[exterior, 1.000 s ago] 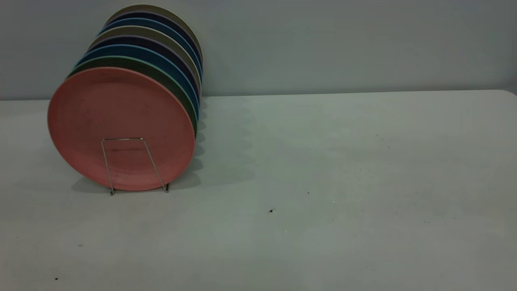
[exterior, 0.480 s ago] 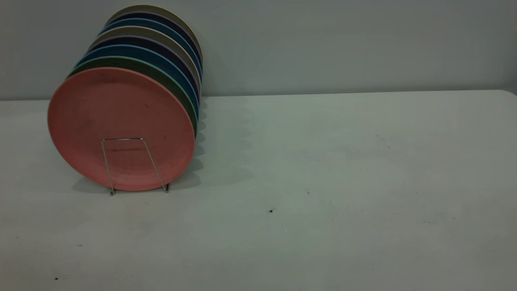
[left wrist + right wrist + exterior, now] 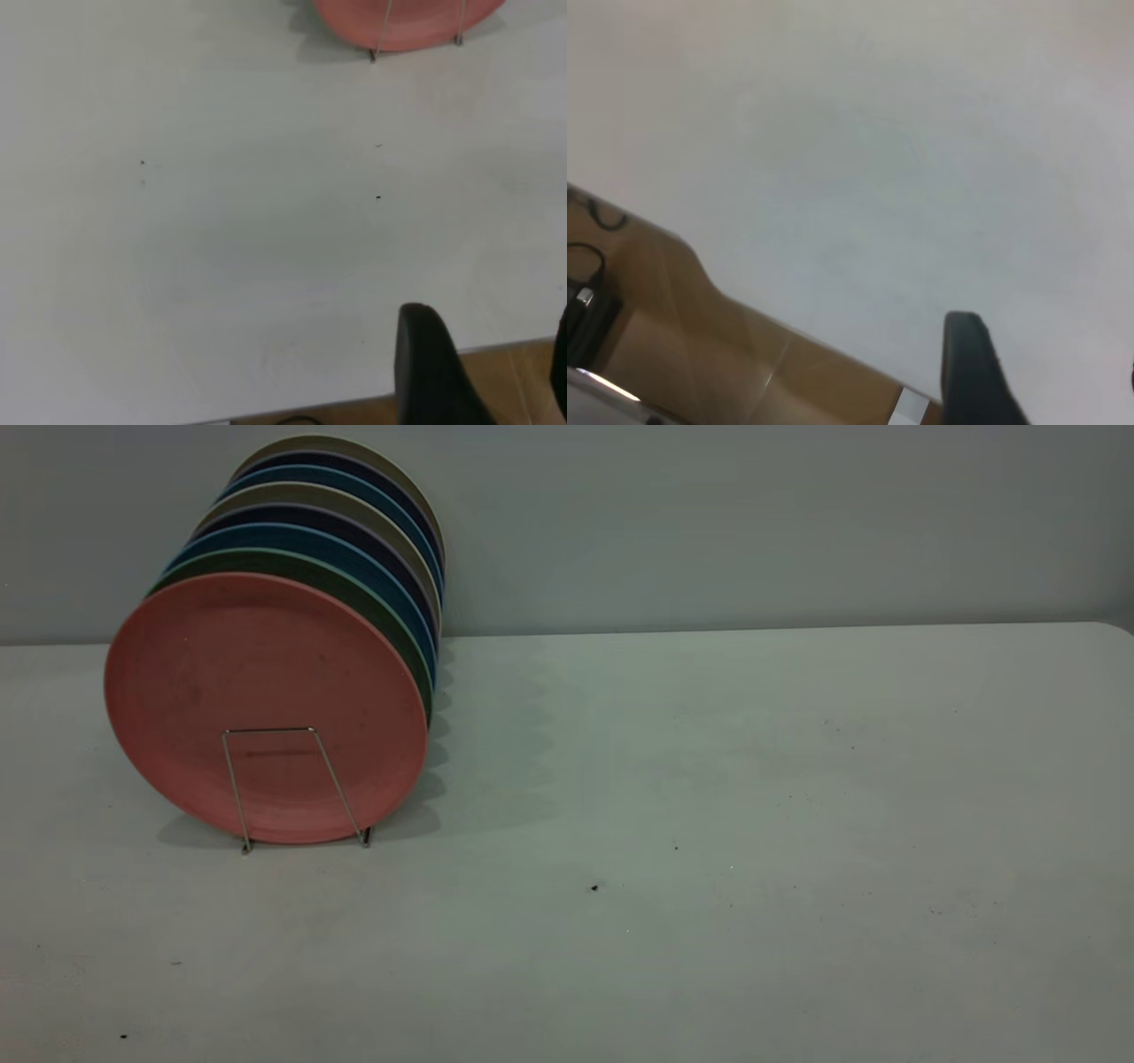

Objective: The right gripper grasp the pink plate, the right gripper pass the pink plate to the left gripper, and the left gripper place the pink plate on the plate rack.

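Pink plate (image 3: 266, 704) stands on edge at the front of the row in the plate rack (image 3: 297, 786), face toward the camera, other plates (image 3: 354, 540) stacked behind it. So placement looks done. Left gripper (image 3: 483, 372) sits back at the table (image 3: 709, 824) edge; the plate lies straight ahead of its fingers, well apart, only the plate's lower rim in its view. Fingers look spread, nothing between them, though just the tips show. Right gripper (image 3: 1045, 376): one finger visible over bare table, plate out of its view, can't tell its state. Left arm is nearer.
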